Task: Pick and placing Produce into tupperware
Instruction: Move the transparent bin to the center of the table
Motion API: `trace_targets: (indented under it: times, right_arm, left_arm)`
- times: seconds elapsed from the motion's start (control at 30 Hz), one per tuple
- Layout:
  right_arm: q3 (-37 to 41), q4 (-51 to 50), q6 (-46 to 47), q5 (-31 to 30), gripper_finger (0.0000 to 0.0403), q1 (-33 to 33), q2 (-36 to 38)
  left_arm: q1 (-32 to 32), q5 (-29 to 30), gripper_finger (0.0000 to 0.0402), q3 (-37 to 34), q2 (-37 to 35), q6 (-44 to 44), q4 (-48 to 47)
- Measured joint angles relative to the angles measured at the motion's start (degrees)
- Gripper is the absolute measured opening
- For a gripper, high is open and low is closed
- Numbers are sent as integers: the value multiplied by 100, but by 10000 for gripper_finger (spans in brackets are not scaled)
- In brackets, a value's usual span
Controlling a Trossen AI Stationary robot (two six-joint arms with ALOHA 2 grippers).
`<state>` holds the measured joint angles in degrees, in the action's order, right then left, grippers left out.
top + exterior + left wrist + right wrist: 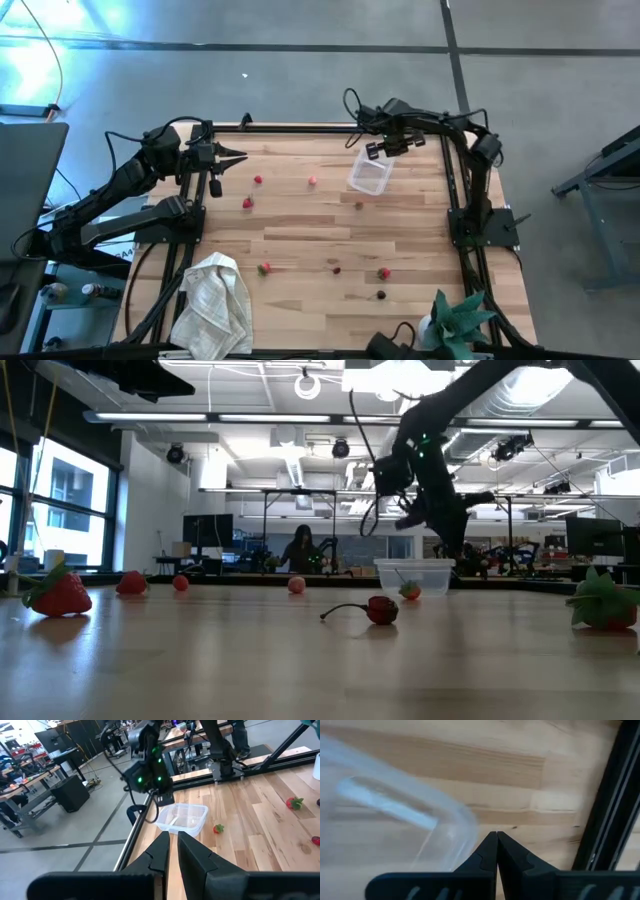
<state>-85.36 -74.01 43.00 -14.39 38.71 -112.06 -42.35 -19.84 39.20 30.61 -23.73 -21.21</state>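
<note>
Both grippers are clenched shut with nothing between their fingers. Over near the far edge of the wooden table [300, 225], right of centre, the right gripper [372, 150] hangs just above the clear tupperware [369, 176], its closed tips poised over the tub's rim rather than touching it. The left gripper [238, 156] sits at the far left edge, pointing across the boards toward that tub, well apart from it. Nearest the left gripper lie two red strawberries [258, 180], and a pinkish piece [312, 181] sits between the two grippers. A small piece [359, 205] rests just beside the tub. Well away from both grippers, near the front, are a white cloth towel [215, 300], a teal leafy plant [455, 318], more strawberries [265, 268] [384, 272] and dark cherries [336, 270] [381, 295].
</note>
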Motion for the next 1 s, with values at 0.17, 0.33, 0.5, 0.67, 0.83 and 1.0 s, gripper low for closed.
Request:
trace_targets:
  times: [0.17, 0.33, 0.5, 0.67, 0.83, 1.0]
  right_arm:
    - [0, 36, -63, 144, 0, -30, -252]
    - [0, 288, -107, 480, 0, -134, -331]
    - [0, 535, -65, 909, 0, -370, -326]
    - [0, 886, 45, 1213, 0, -681, -326]
    - [0, 1284, 194, 1459, 0, -974, -326]
    - [0, 1345, 353, 1551, 0, -1250, -326]
  left_arm:
    - [-2, -1, 28, 0, 0, 0, 0]
    - [-2, 0, 28, 0, 0, 0, 0]
    - [0, 0, 28, 0, 0, -1, 0]
    - [-2, -1, 28, 0, 0, -2, 0]
    - [0, 1, 28, 0, 1, -15, 1]
    - [0, 1, 28, 0, 0, -41, 1]
